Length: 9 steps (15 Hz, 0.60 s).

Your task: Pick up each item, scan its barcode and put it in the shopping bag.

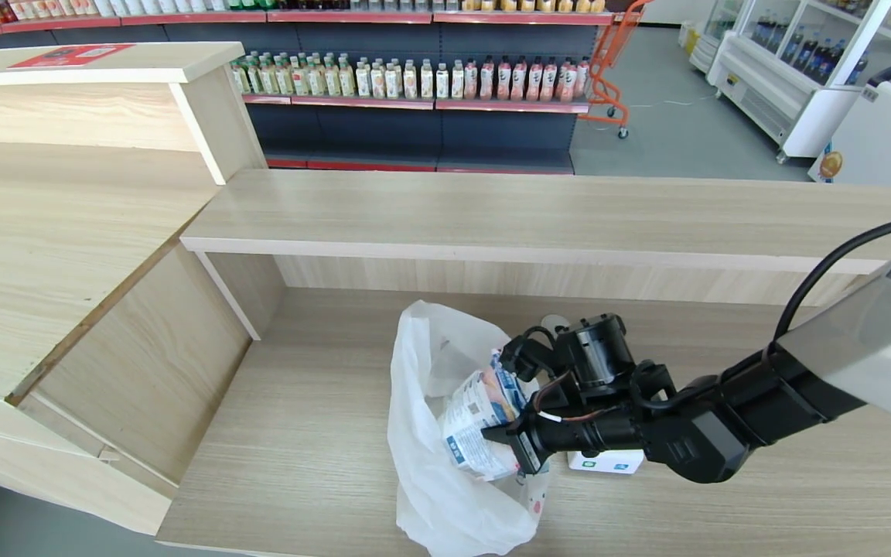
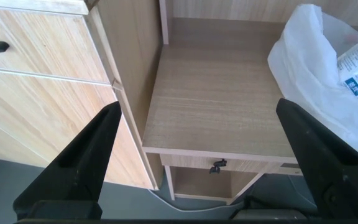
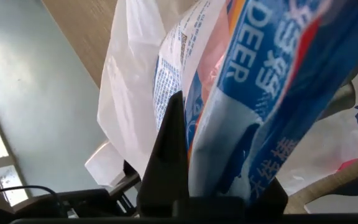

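One packet (image 1: 476,422), clamped in my right fingers (image 3: 169,155), hangs roughly upright at the mouth of the shopping bag (image 1: 422,464) — left fingers (image 2: 79,168) spread empty, well apart from it.

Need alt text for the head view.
The right claw holds a printed packet in the mouth of a white shopping bag on a wooden counter; shelves of bottles stand behind.

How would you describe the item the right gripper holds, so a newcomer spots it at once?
On the lower wooden counter, near its front edge, stands a white shopping bag. At its open mouth the right gripper clamps a soft packet. Its blue, white and pink print sets it apart from the bag and the small white box nearby.
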Motion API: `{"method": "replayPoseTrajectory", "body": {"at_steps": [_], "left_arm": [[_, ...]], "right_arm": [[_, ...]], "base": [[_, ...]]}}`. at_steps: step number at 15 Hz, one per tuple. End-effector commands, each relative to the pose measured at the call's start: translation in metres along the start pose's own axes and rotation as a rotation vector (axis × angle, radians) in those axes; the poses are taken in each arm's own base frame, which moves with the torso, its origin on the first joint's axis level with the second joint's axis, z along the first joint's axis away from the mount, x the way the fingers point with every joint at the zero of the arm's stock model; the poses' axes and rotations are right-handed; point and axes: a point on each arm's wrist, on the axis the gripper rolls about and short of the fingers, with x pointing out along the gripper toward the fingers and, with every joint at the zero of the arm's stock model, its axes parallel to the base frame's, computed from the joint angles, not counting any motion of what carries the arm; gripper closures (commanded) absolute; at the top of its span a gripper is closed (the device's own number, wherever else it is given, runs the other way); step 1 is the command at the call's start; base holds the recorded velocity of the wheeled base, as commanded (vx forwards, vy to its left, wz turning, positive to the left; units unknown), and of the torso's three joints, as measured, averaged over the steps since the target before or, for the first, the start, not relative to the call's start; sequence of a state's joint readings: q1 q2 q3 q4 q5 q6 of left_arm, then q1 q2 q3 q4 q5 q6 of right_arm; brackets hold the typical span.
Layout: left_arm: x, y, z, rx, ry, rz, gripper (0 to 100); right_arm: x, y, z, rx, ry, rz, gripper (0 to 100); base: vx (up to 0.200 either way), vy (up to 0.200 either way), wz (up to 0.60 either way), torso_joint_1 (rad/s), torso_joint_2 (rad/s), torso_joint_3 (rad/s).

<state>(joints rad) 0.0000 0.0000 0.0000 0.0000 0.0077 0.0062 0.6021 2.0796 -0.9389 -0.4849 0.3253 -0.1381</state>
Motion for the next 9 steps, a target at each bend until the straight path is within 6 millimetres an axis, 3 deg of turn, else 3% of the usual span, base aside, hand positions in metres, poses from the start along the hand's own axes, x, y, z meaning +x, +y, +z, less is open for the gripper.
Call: {"method": "replayPoseTrajectory", "body": {"at_steps": [1, 2, 9], "left_arm": [[0.000, 0.000, 0.000, 0.000, 0.002, 0.002, 0], [0.000, 0.000, 0.000, 0.000, 0.002, 0.000, 0], [0.000, 0.000, 0.000, 0.000, 0.002, 0.002, 0]], "right_arm": [[0.006, -0.002, -0.003, -0.015, 0.009, 0.001, 100], [0.008, -0.004, -0.002, -0.034, 0.008, -0.001, 0], [0.012, -0.006, 0.015, -0.009, -0.083, -0.001, 0]], "base": [[0.000, 0.000, 0.00, 0.000, 0.00, 0.000], [0.000, 0.000, 0.00, 0.000, 0.00, 0.000], [0.000, 0.000, 0.00, 0.000, 0.00, 0.000]]}}
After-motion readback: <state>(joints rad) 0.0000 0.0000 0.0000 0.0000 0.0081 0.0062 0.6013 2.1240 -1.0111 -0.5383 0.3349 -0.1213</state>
